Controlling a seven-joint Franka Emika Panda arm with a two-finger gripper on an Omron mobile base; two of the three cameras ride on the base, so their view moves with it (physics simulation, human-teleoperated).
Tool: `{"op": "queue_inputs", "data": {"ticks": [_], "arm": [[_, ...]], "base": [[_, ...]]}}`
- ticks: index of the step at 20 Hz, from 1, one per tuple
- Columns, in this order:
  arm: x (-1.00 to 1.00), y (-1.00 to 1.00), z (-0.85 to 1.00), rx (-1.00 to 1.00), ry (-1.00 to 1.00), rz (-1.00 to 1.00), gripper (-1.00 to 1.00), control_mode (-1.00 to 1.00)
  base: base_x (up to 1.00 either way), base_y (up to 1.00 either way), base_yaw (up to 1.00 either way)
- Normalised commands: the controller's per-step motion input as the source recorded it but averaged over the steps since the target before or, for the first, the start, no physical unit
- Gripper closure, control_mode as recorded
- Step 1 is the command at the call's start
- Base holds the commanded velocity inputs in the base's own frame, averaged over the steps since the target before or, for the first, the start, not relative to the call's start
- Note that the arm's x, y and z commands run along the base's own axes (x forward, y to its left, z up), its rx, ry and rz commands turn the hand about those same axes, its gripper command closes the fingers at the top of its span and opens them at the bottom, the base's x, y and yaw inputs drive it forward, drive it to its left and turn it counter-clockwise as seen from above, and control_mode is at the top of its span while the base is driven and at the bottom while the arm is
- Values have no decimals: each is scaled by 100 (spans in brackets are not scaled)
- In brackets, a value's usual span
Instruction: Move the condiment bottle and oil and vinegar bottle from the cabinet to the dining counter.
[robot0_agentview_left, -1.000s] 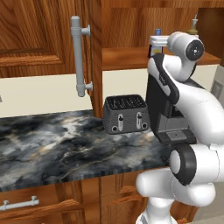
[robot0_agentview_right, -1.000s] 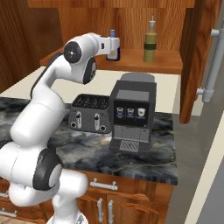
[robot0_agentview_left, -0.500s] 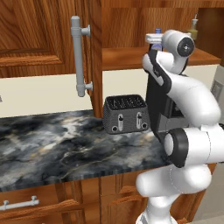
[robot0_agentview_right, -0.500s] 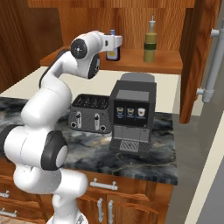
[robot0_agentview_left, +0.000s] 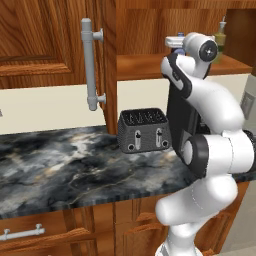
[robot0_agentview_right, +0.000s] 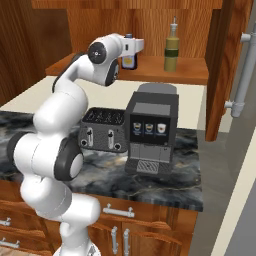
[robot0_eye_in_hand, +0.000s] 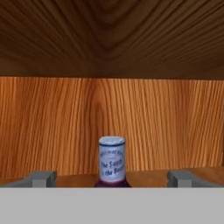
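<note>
Standing upright on cabinet (robot0_agentview_right: 150, 70) shelf: squat dark condiment bottle (robot0_eye_in_hand: 112, 164), blue cap.

Kitchen: toaster (robot0_agentview_left: 143, 130), coffee machine (robot0_agentview_right: 150, 131), wooden cabinet (robot0_agentview_left: 45, 45).

cabinet (robot0_agentview_left: 45, 45): reddish-brown wood, strong grain; back panel lighter orange-brown with vertical grain, handle (robot0_agentview_left: 90, 65) plain grey. condiment bottle (robot0_eye_in_hand: 112, 162): blue cap, pale label with blue lettering, dark red-brown shoulders. oil bottle (robot0_agentview_right: 172, 48): olive-yellow, grey spout. counter (robot0_agentview_left: 60, 165): black marble, grey-white veining. toaster (robot0_agentview_left: 144, 130): dark grey. coffee machine (robot0_agentview_right: 150, 131): dark grey, black front. arm (robot0_agentview_right: 60, 115): white, dark joints.
</note>
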Motion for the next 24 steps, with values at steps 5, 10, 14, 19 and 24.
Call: {"op": "queue_inputs", "data": {"ticks": [5, 10, 14, 19, 24], "arm": [[18, -1, 0, 0, 0, 0, -100, -100], [20, -2, -2, 0, 0, 1, -100, -100], [21, -1, -4, 0, 0, 2, -100, -100], [13, -17, -10, 0, 0, 5, -100, -100], [12, -17, -6, 0, 0, 4, -100, -100]], "base": [[0, 0, 0], [0, 0, 0], [0, 0, 0], [0, 0, 0], [0, 0, 0]]}}
